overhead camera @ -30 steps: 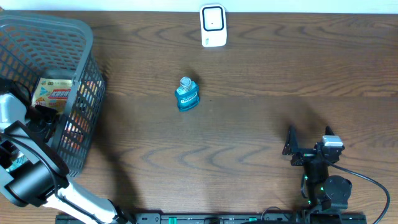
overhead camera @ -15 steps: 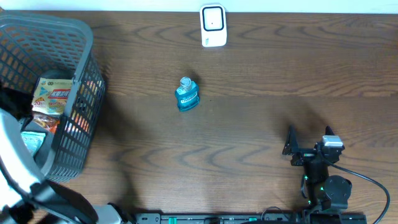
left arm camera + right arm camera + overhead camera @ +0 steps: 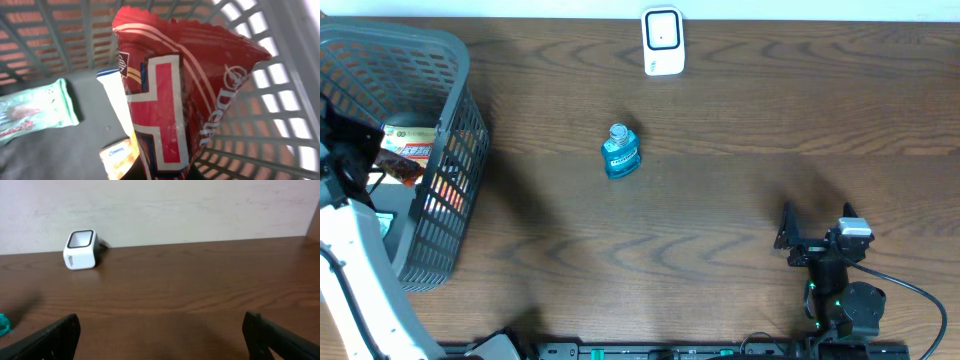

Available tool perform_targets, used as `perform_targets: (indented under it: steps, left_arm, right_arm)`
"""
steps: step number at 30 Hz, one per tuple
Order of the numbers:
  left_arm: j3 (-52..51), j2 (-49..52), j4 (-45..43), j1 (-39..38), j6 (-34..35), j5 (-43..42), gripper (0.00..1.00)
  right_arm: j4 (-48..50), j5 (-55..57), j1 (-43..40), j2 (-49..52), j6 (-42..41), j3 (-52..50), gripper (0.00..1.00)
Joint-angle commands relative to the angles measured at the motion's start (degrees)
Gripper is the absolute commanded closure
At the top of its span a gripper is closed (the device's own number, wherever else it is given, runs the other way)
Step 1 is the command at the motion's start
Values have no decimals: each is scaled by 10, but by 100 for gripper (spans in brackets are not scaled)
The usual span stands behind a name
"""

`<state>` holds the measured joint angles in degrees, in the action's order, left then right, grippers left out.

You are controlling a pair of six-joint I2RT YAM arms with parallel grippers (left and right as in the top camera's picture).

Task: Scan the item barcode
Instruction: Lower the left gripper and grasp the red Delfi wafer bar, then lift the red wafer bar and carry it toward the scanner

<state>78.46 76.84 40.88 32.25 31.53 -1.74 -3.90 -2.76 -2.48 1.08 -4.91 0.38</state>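
Holding a red snack bag (image 3: 170,100) in my left fingers (image 3: 365,165), closed tight on its lower end, I have it inside the grey basket (image 3: 440,50); the bag stands upright in my wrist view and hides the fingers themselves; a green packet (image 3: 30,110) lies flat on the basket floor beside it. The basket sits at the left end of the dark wooden surface (image 3: 740,170); a white scanner (image 3: 662,40) stands at the far edge, against a pale wall (image 3: 200,205); a small blue bottle (image 3: 620,152) stands near the middle, well apart from the basket. My right fingers (image 3: 52,339) are spread wide and hold nothing, low over the near right part of the surface.
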Motion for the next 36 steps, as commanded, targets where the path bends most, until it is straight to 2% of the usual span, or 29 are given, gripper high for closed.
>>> perform_targets:
  steps: [1, 22, 25, 30, 31, 36]
  left_arm:
    - [4, -25, -8, -7, 3, 6, 93]
    - [4, -138, -30, -22, 3, 4, 93]
    - [4, -152, -45, -22, 3, -45, 92]
    - [4, -171, -88, -26, 3, -224, 93]
    - [4, -173, -91, -34, 3, -264, 93]
    - [4, -174, -80, -99, -13, -352, 93]
  right_arm:
    - [-2, 3, 3, 0, 7, -1, 1]
    - [-2, 3, 3, 0, 7, -1, 1]
    - [-2, 3, 3, 0, 7, -1, 1]
    - [-2, 3, 3, 0, 7, -1, 1]
    - [-2, 3, 3, 0, 7, -1, 1]
    - [-2, 3, 3, 0, 7, -1, 1]
